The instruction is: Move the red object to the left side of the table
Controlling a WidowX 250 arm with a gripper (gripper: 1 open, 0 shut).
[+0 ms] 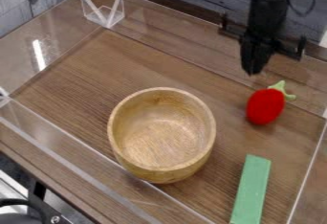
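The red object (265,105), a small strawberry shape with a pale green leafy top, lies on the table (115,70) near its right side. My gripper (259,67) hangs above and slightly behind it, pointing straight down. Its fingers are pressed together with nothing between them, and a clear gap separates the tips from the red object.
A round wooden bowl (161,133) stands in the middle of the tabletop, left of the red object. A flat green strip (251,190) lies at the front right. Low clear acrylic walls (57,27) border the tabletop, with a clear bracket (102,10) at the back left.
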